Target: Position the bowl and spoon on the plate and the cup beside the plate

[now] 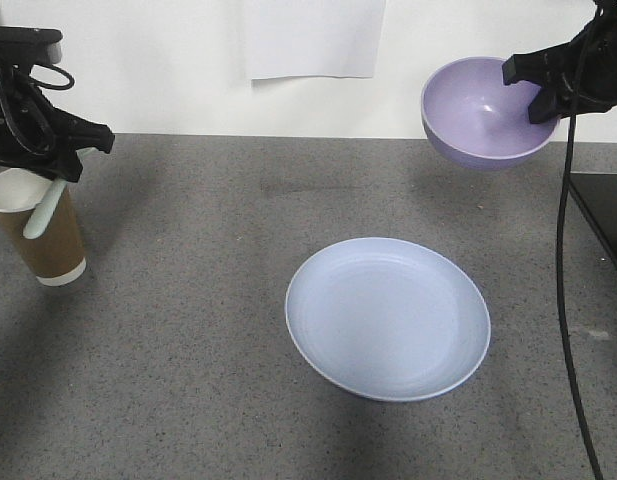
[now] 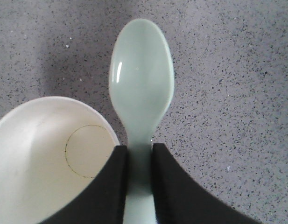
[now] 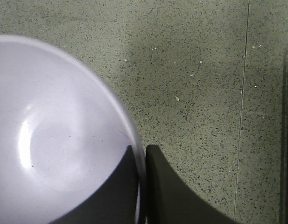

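My right pincer (image 1: 540, 98) pinches the rim of the deep lavender plastic bowl (image 1: 473, 110), aloft beyond the wide pale-blue plate (image 1: 388, 315). My left pincer (image 1: 60, 170) clamps the mint-green plastic spoon (image 1: 44, 213) by its handle, beside the brown paper cup (image 1: 48, 250). I judge both light, stiff and slick, so the rim hold could pivot.

A dark grey, speckled counter (image 1: 188, 380) took up the lower three quarters of the frame. A wide, shallow, round pale blue-lilac plate (image 1: 388, 318) lay flat on it, right of centre. A tall, tapered brown paper cup (image 1: 58, 250) stood upright at the left edge, well apart from the plate.
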